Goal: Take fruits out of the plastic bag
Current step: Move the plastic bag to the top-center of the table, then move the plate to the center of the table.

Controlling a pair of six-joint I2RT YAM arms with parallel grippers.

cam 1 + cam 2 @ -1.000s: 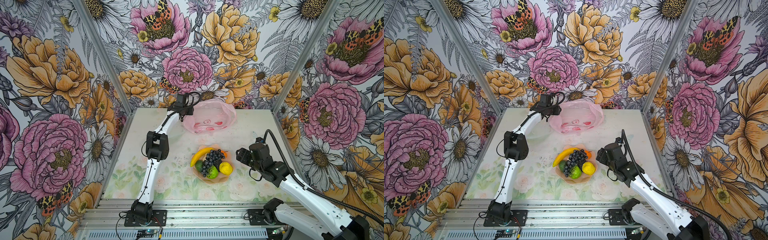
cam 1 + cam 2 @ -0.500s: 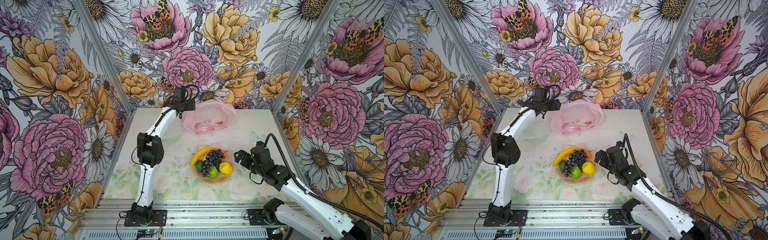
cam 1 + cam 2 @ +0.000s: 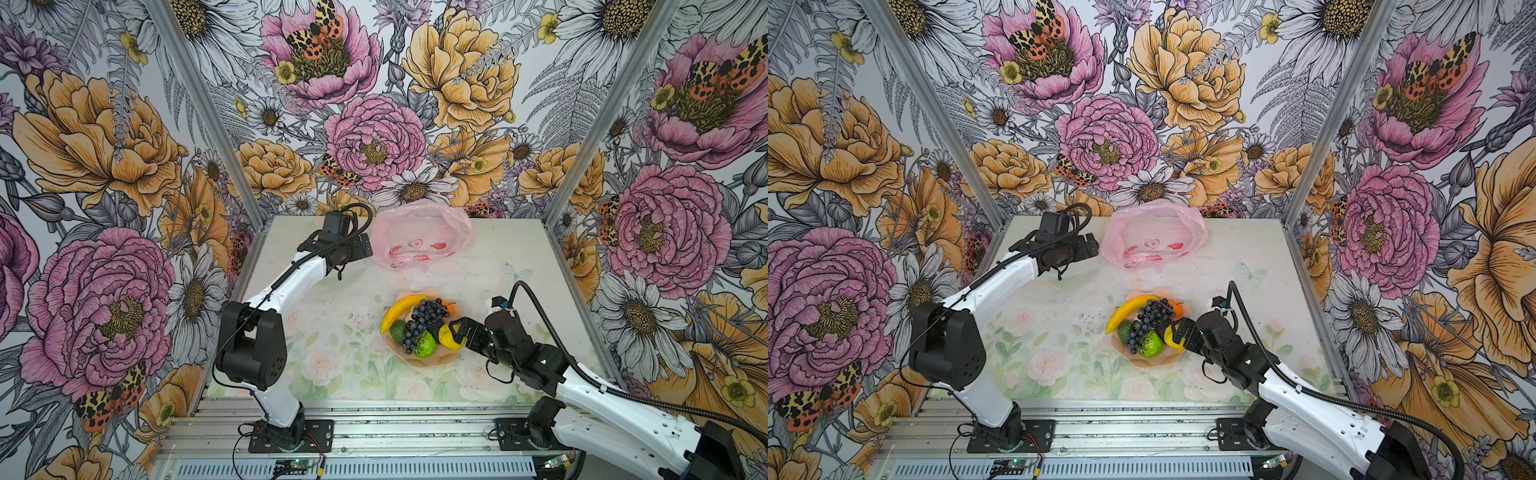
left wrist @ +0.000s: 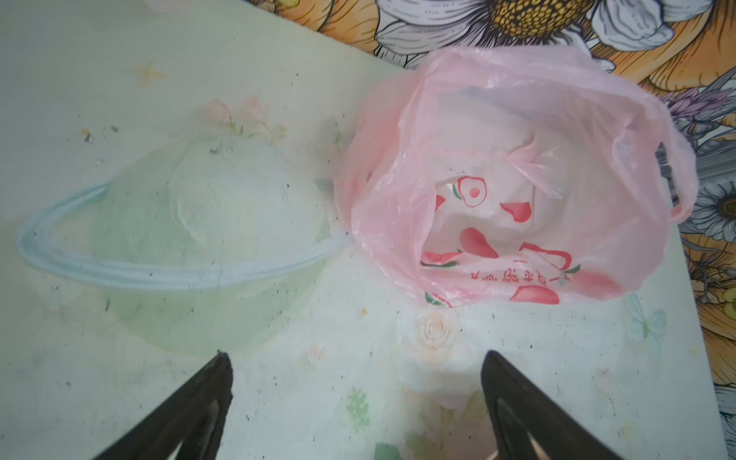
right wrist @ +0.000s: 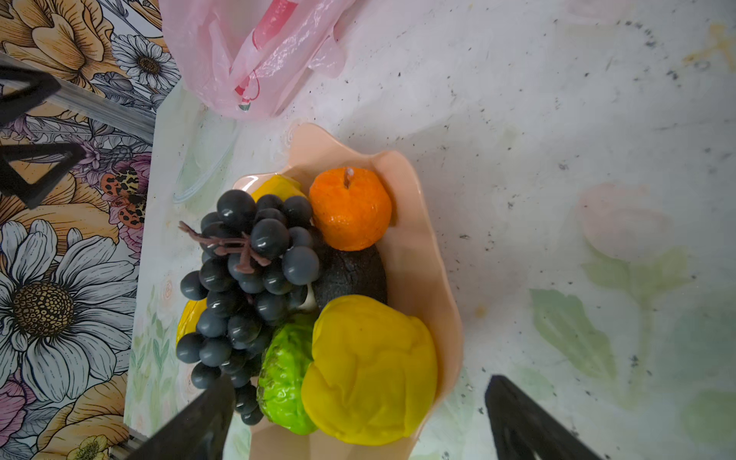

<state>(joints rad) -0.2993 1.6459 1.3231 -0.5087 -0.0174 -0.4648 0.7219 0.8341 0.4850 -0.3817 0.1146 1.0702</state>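
Observation:
The pink plastic bag [image 3: 419, 237] [image 3: 1154, 232] lies slumped open at the back of the table. In the left wrist view the plastic bag [image 4: 517, 159] shows only red prints inside. My left gripper [image 3: 360, 250] [image 4: 356, 358] hangs open just left of it, holding nothing. The fruits sit piled in a peach dish [image 3: 419, 362] [image 5: 418, 259]: banana [image 3: 401, 309], grape bunch [image 3: 424, 320] [image 5: 247, 259], lime-green ball [image 3: 424, 345], lemon [image 5: 370, 370] and orange piece [image 5: 350, 207]. My right gripper [image 3: 457, 332] [image 5: 360, 386] is open at the dish's right rim, its jaws wide on either side of the lemon.
Flowered walls and metal corner posts [image 3: 582, 137] close in the table on three sides. A metal rail [image 3: 395, 432] runs along the front edge. The left arm's elbow [image 3: 253, 349] stands over the table's front left.
My left gripper has let go of the bag's left rim, opened and drawn back towards the front. The right gripper has opened wider and moved in to the dish's rim.

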